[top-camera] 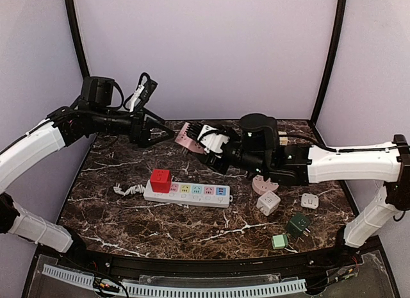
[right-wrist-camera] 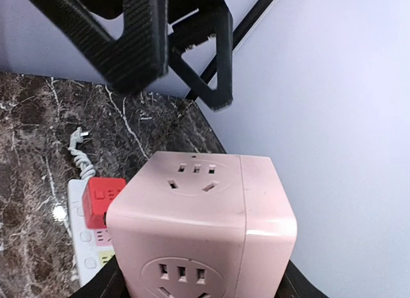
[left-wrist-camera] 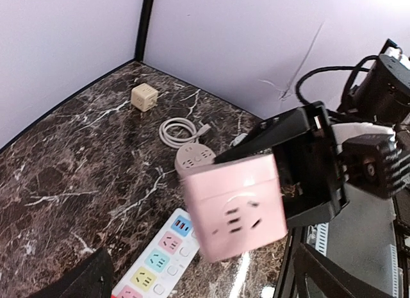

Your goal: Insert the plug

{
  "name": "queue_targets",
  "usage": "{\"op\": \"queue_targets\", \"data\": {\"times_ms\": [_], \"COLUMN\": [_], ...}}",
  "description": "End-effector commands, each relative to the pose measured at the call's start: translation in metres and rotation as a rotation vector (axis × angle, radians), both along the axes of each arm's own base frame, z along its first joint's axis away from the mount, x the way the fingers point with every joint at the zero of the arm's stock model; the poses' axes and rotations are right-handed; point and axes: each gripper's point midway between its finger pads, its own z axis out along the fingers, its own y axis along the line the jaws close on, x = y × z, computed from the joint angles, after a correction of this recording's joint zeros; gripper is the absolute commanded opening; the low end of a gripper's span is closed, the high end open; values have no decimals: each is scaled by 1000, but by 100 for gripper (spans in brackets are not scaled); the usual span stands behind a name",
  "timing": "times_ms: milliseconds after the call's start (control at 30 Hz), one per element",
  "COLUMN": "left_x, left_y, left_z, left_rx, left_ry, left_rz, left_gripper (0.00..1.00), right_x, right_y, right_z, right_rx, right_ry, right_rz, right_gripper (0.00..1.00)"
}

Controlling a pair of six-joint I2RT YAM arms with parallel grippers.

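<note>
At twelve o'clock from the power strip (top-camera: pixel 198 194), which runs nine-to-three, the right gripper (top-camera: pixel 202 143) clamps the pink cube adapter (top-camera: pixel 188 139); left gripper (top-camera: pixel 157 128) gapes.

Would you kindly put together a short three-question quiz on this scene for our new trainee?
1. True or false: the red cube sits on one end of the power strip.
2. Which one holds the pink cube? A) left pincer B) right pincer
3. Fill in: the left pincer stands ____ (open or shut).
Key: 1 true; 2 B; 3 open.
</note>
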Motion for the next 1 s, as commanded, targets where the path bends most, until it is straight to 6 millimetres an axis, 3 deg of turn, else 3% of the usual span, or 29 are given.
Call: {"op": "queue_targets", "data": {"times_ms": [0,100,267,533,633,700,733,800,867,900,933,967], "left_x": [-20,-20,2,15,15,15,15,14,11,10,6,3], "left_y": [-15,-16,-18,-37,-42,-45,-47,-49,-49,-48,-48,-48], "left_z": [13,10,-7,6,3,2,1,2,4,4,2,1], "left_rx": [-24,-20,60,75,86,89,89,88,97,100,111,118], "left_ry": [29,36,1,-40,-37,-36,-33,-37,-59,-67,-83,-93], "left_rz": [-121,-123,-5,1,-11,-19,-25,-37,-57,-67,-94,-114], "left_gripper": [99,99,96,76,59,38,22,4,1,1,1,1], "right_x": [16,17,14,11,11,10,9,6,2,0,-2,-4], "right_y": [23,28,33,33,34,34,34,33,30,27,24,20], "right_z": [71,71,71,70,69,68,68,66,65,65,64,65], "right_rx": [110,117,129,133,130,127,124,111,98,95,86,79], "right_ry": [-244,-229,-209,-197,-196,-192,-191,-183,-171,-161,-140,-113], "right_rz": [27,40,66,84,83,89,93,111,132,143,162,184], "right_gripper": [0,0,0,0,0,0,0,0,0,1,16,39]}}
